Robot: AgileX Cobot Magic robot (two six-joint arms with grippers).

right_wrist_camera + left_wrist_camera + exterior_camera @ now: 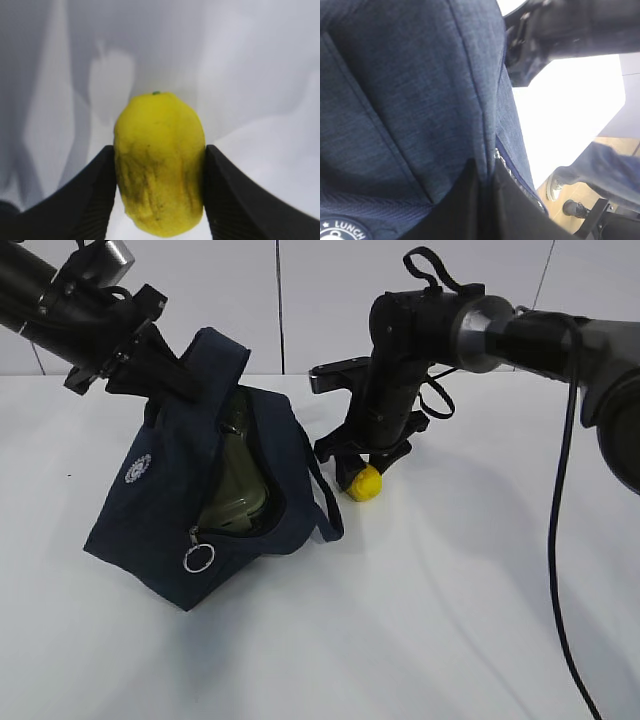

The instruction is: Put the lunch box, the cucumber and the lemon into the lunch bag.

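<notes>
With the lunch box point(235, 495) already inside the lunch bag point(160, 530) held up by the clenched left hand point(165, 375), the right hand point(160, 195) grasps the lemon point(160, 162) on the worktop point(420, 620); cucumber unseen.

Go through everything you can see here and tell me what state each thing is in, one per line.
lunch bag: unzipped, mouth held open, tilted on the table
lunch box: inside the bag, lid on
lemon: on the table, between the right end effector's fingers
left end effector: shut on the bag's top edge
right end effector: fingers against the lemon's sides
</notes>
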